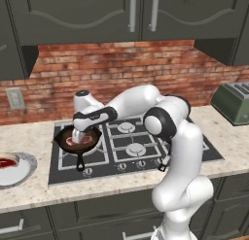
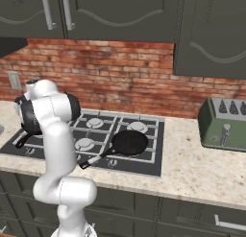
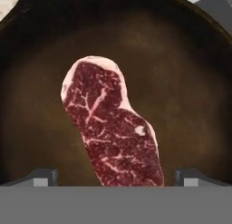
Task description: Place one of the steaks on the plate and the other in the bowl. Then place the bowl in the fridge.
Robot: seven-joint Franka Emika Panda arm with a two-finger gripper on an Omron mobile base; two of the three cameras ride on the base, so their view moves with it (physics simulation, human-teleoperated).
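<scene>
Steak (image 3: 113, 128) lying flat in a black pan (image 3: 190, 82).
The gripper (image 3: 115, 175) (jaws spread wide, nothing held) is poised over it.

text: none legible | labels: none | brands: none | numbers: none

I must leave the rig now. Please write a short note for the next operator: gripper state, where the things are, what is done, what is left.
Gripper: open, low over the left frying pan, holding nothing.
Steak lies flat in that pan, between the fingertips.
Other steak is already on the plate, left on the counter.
Second frying pan has nothing in it.
Done: one steak plated.
Left: grasp the pan steak, put it in the bowl, put the bowl in the fridge.
</scene>
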